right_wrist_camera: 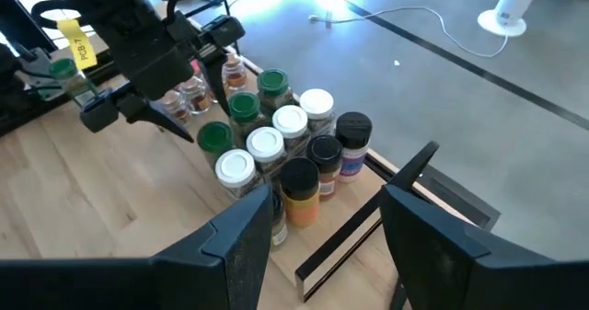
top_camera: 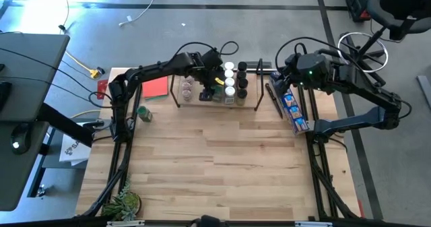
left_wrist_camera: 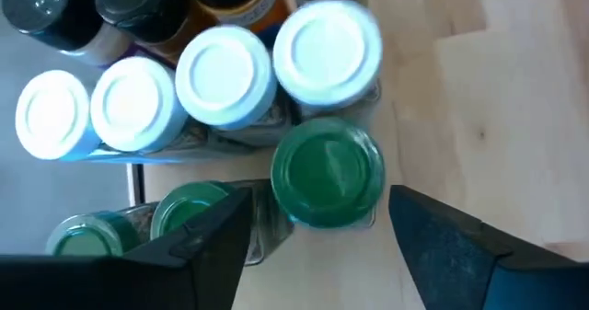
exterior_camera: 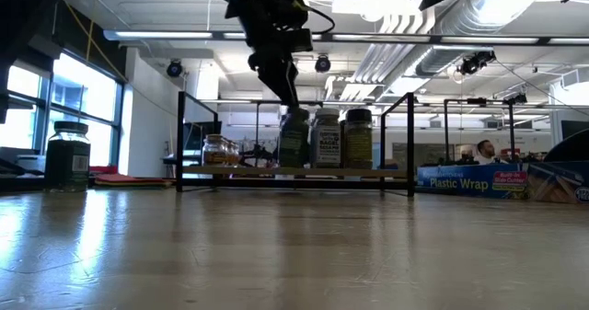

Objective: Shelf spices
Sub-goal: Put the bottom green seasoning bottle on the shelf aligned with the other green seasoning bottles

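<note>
The shelf [top_camera: 192,100] [exterior_camera: 294,171] stands at the table's far side, a light board with black wire ends. Several spice jars [top_camera: 232,79] [right_wrist_camera: 285,144] with white, black and green lids stand packed on it; clear jars with brownish contents [exterior_camera: 219,150] stand on its left part. My left gripper [left_wrist_camera: 319,204] [top_camera: 217,85] is open, just above a green-lidded jar [left_wrist_camera: 327,170] [exterior_camera: 294,137] at the group's near edge, one finger on each side with gaps. My right gripper [right_wrist_camera: 327,209] [top_camera: 296,72] is open, hovering off the shelf's right end. One more green-lidded jar [top_camera: 143,112] [exterior_camera: 68,155] stands alone on the table, left of the shelf.
A red card [top_camera: 155,87] lies left of the shelf. A long blue packet [top_camera: 293,109] [exterior_camera: 469,179] lies along the right edge. A potted plant [top_camera: 124,203] sits at the near left corner. The near half of the wooden table [top_camera: 222,166] holds nothing else.
</note>
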You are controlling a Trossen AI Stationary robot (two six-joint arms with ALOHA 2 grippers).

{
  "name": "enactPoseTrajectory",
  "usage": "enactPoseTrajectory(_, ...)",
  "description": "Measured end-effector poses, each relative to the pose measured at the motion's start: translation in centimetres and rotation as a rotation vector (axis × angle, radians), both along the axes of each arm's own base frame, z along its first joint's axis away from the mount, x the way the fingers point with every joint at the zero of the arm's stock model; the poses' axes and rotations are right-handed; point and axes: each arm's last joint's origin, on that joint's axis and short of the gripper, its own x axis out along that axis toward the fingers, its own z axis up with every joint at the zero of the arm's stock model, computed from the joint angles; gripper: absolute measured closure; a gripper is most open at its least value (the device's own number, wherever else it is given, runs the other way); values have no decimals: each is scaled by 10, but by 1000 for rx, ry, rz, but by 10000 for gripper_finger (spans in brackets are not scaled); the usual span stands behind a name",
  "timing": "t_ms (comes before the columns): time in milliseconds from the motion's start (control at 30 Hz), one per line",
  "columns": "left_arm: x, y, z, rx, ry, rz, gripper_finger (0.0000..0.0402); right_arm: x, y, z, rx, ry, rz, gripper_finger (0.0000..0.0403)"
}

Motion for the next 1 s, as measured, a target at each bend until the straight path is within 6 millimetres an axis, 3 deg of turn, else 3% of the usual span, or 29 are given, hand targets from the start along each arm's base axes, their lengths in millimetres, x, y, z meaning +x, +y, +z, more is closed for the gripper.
enactPoseTrajectory(233, -1, 2, 0, 17, 11, 12, 145, 0, 0, 0, -11, 3, -16, 206)
enactPoseTrajectory(500, -1, -11, 8, 46, 9, -8, 154, 0, 0, 0, -11, 3, -15, 206)
enactPoseTrajectory(1000, -2, -14, -10, 51, 61, -57, 270, 0, 0, -1, -7, 14, 2, 206)
